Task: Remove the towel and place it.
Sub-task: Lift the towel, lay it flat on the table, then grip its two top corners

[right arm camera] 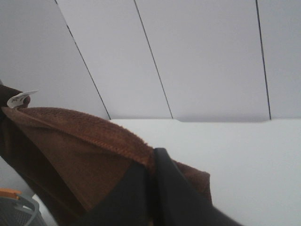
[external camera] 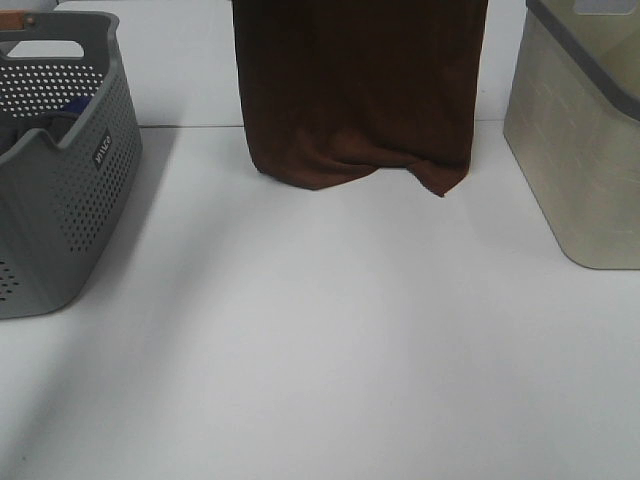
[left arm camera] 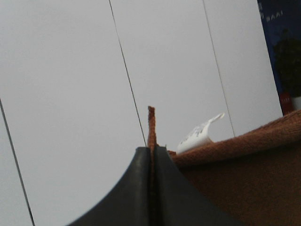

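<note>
The dark brown towel (external camera: 358, 90) hangs as a flat sheet from above the frame in the exterior high view. Its wavy lower edge hangs free in front of the back middle of the white table (external camera: 320, 330). The grippers are above that view's top edge. In the left wrist view my left gripper (left arm camera: 151, 155) is shut on a top corner of the towel (left arm camera: 244, 179), with its white tag (left arm camera: 200, 136) beside it. In the right wrist view my right gripper (right arm camera: 153, 162) is shut on the other top corner of the towel (right arm camera: 80, 155); the tag (right arm camera: 21, 99) shows at the far end.
A grey perforated basket (external camera: 60, 170) stands at the left with dark blue-grey cloth inside. A beige bin with a grey rim (external camera: 585, 140) stands at the right. White panelled wall lies behind the table.
</note>
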### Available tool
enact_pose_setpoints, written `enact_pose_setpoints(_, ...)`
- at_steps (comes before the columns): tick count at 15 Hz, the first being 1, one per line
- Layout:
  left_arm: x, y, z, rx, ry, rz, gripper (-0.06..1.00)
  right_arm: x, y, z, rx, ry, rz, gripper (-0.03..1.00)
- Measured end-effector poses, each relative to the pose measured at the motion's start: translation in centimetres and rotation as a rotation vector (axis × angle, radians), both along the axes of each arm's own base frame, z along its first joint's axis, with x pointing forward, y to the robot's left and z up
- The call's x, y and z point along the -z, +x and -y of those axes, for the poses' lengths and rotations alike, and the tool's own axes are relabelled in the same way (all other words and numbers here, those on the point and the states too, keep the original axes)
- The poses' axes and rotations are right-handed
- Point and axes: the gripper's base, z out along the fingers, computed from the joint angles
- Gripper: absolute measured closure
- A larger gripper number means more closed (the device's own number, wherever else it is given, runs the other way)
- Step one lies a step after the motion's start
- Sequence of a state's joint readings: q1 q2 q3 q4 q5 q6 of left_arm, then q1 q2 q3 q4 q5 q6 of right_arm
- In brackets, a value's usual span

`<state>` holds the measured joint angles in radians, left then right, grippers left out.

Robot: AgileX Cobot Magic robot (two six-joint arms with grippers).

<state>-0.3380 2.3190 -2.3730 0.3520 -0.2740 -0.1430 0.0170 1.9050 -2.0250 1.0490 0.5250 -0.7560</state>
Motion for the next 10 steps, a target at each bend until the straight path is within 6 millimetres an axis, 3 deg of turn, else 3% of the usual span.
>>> enact_pose_setpoints(3,-4.6,-2.2,-1.4,-0.025,0.027,0.184,0.94,-3.9,-1.6,-0.8,-0.107,-0.092,0.187,0.97)
enact_pose_setpoints(4,-5.0,-2.4,-1.6,-0.028,0.026,0.187,0.94,-4.0,-1.7,-0.9,-0.121,-0.108,0.187,0.97)
enact_pose_setpoints(7,-4.2,-1.9,-1.4,-0.059,0.056,0.073,0.94,-3.0,-1.9,-1.1,-0.162,-0.189,0.114,0.97)
enact_pose_setpoints(10,-1.8,-2.0,0.6,-0.105,0.14,-0.234,0.94,-1.2,-2.1,-0.7,-0.16,-0.234,-0.1,0.97)
